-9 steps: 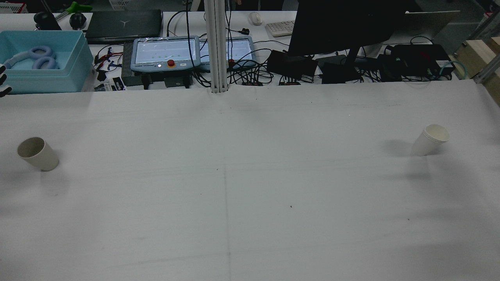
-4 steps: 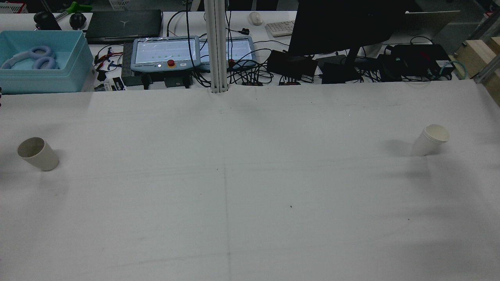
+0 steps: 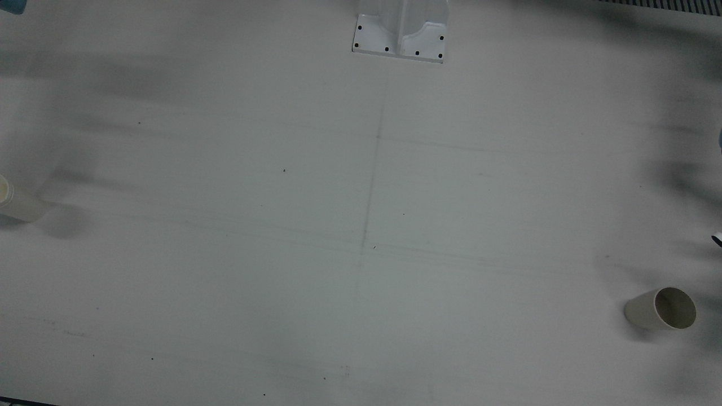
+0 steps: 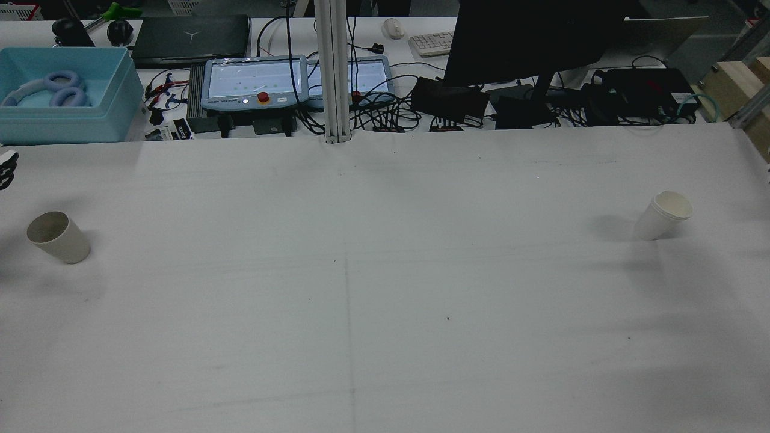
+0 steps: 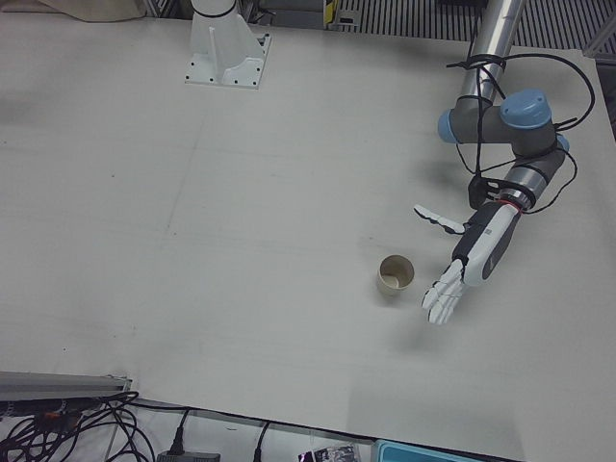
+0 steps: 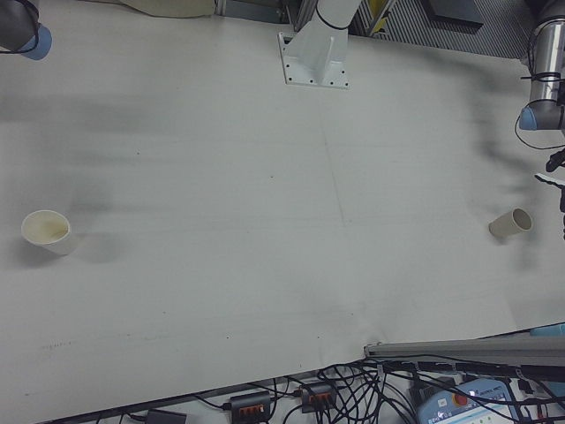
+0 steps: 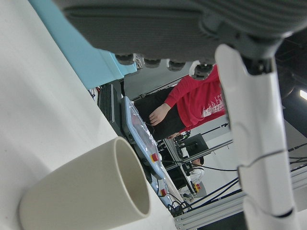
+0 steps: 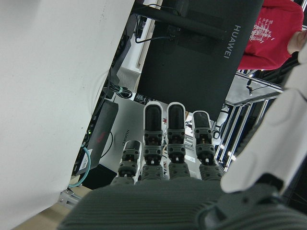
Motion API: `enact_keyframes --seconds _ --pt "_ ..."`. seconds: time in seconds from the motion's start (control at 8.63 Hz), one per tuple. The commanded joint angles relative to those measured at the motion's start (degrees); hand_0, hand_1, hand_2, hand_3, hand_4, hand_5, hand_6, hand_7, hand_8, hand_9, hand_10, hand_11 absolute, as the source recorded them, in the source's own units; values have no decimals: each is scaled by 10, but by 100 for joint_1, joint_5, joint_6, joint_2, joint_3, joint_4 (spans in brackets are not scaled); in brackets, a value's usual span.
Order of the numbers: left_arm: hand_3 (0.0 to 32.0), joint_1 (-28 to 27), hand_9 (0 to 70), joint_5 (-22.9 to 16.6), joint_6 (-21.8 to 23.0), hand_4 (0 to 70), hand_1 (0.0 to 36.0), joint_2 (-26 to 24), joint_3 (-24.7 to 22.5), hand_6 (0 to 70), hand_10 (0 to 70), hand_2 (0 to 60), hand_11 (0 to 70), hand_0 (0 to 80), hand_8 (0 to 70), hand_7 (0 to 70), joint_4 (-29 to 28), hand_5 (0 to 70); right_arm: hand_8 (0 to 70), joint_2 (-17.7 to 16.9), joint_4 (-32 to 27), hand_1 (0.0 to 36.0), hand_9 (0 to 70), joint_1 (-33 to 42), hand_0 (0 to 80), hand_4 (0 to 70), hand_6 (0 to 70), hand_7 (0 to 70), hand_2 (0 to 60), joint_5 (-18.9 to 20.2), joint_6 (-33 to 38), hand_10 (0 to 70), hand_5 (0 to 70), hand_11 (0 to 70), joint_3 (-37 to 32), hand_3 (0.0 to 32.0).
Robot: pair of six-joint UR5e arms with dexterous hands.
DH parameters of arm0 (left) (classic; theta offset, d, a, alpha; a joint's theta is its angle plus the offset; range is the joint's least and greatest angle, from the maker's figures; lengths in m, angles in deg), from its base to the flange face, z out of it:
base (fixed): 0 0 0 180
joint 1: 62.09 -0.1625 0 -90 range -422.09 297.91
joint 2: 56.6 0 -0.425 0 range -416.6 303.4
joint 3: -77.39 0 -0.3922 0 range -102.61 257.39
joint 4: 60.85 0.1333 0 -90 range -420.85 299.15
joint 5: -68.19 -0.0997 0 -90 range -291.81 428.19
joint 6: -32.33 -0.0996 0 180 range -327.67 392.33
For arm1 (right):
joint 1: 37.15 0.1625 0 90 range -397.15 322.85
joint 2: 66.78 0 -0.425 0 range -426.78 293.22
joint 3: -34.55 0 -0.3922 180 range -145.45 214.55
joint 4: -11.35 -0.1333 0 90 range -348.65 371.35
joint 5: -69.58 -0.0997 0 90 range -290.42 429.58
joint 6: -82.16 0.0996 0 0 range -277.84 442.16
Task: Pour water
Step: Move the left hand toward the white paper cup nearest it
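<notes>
Two paper cups stand upright far apart on the white table. The beige cup [image 4: 58,236] [image 5: 395,275] [image 3: 661,309] is on the left arm's side. My left hand [image 5: 460,274] hovers just beside it, open with fingers spread and not touching; only its fingertips [image 4: 7,163] show at the rear view's left edge. The left hand view shows this beige cup [image 7: 91,191] close by. The white cup [image 4: 663,215] [image 6: 46,231] stands alone on the right arm's side. My right hand [image 8: 168,158] shows clearly only in its own view, fingers straight and holding nothing.
Beyond the table's far edge are a teal box [image 4: 66,96], two teach pendants [image 4: 255,81], a dark monitor [image 4: 529,42] and cables. A white pedestal base [image 3: 400,34] is bolted at the robot's side. A person in red [image 7: 196,100] stands behind.
In the rear view the left hand's fingertips have moved along the left edge, from higher up, nearly out of frame, to lower down nearer the beige cup. Both cups are unmoved.
</notes>
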Motion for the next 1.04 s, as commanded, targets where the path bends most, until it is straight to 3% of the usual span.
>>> enact_keyframes --seconds 0.0,0.58,0.93 --pt "0 -236 0 33 -323 103 123 -332 356 0 0 0 4 591 7 10 31 0 309 12 0 32 431 -19 435 289 323 389 49 -6 -36 111 180 161 -5 0" --pt "0 -456 0 51 -614 68 128 -536 1015 0 0 0 0 597 0 3 -241 0 298 3 0 35 421 -1 441 266 306 377 30 -6 -27 104 170 152 -5 0" --pt "0 -551 0 296 -649 65 130 -597 1043 0 0 0 0 598 0 4 -207 0 297 3 0 38 420 -10 447 266 305 374 30 -6 -27 107 169 156 -5 0"
